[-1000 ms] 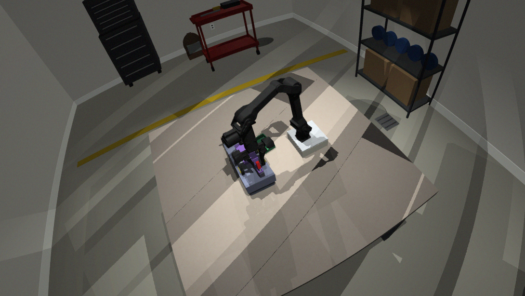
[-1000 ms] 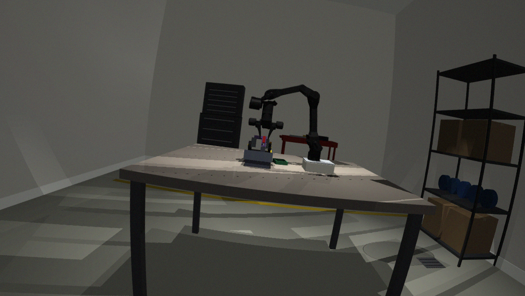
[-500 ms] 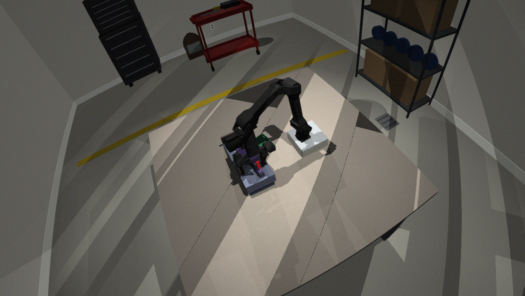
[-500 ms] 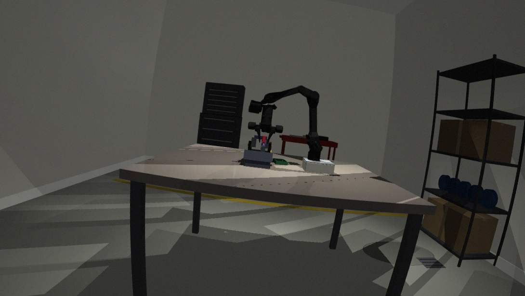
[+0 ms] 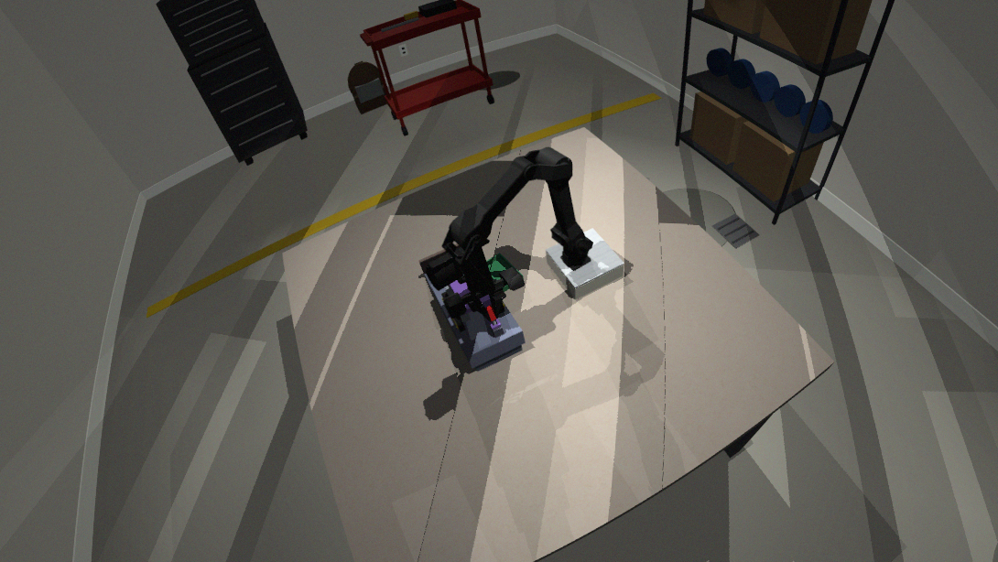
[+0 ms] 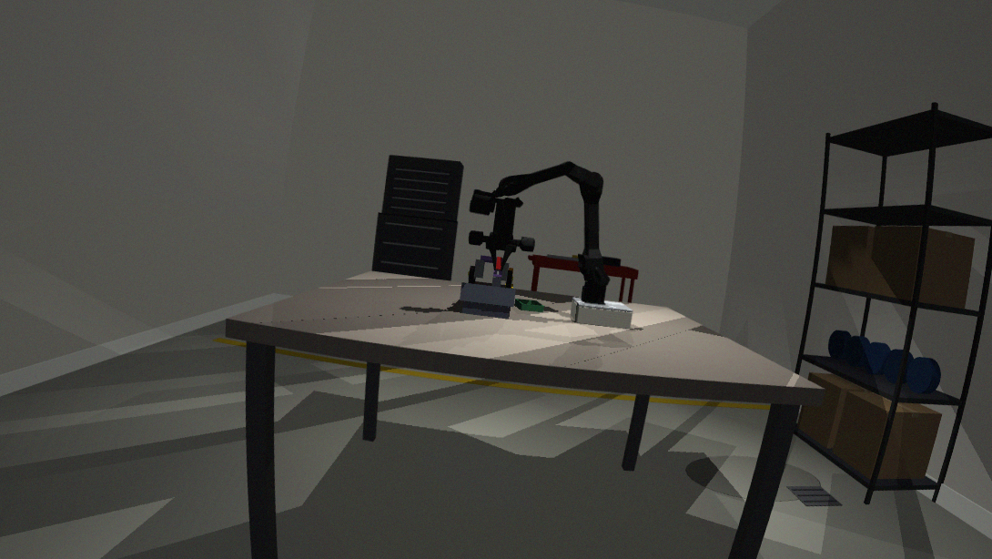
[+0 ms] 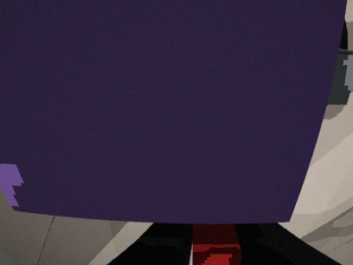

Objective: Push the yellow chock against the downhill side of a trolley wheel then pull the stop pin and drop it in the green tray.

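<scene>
My gripper [image 5: 491, 311] [image 6: 498, 263] [image 7: 215, 248] points down at the ramp's near end and is shut on the red head of the stop pin [image 5: 492, 315] [image 6: 498, 266] [image 7: 217, 235]. The pin's lower part stands at the purple holder on the ramp; I cannot tell how deep it sits. The purple trolley [image 5: 459, 286] [image 7: 173, 108] stands on the grey-blue ramp [image 5: 497, 343] [image 6: 487, 294], right beside the fingers, and its top fills most of the wrist view. The arm covers much of it. The green tray [image 5: 498, 264] [image 6: 529, 304] lies beside the ramp. The chock cannot be made out clearly.
The arm's white base block [image 5: 597, 268] [image 6: 602, 312] stands on the table to the right of the ramp and tray. The arm arches from it over the tray side. A red cart [image 5: 439, 91], a dark drawer cabinet [image 5: 241, 91] and a shelf rack stand beyond the table.
</scene>
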`<state>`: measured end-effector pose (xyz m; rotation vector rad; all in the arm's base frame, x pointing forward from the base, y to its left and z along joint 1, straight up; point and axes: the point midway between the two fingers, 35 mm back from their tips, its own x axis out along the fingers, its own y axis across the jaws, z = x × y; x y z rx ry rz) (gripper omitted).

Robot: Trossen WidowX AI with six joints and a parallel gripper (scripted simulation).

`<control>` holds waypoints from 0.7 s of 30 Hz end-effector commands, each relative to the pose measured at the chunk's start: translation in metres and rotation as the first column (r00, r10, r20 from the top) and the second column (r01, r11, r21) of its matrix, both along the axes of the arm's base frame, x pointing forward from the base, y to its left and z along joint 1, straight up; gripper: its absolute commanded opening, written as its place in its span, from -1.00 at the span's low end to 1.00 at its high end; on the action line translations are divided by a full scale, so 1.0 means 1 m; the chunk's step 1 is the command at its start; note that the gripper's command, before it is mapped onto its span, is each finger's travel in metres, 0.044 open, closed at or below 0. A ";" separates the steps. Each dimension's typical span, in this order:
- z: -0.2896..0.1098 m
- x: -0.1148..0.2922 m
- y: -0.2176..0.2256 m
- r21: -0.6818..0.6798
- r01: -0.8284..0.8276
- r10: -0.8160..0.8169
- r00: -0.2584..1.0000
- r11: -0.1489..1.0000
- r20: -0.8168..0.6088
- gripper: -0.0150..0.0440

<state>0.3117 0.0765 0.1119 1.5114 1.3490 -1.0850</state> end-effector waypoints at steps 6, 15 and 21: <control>0.005 0.000 -0.001 0.001 0.002 -0.002 1.000 1.000 0.000 -0.49; 0.013 -0.002 -0.002 0.002 0.003 -0.003 1.000 1.000 -0.001 -0.49; 0.018 -0.002 -0.004 0.002 0.003 -0.003 1.000 1.000 -0.001 -0.49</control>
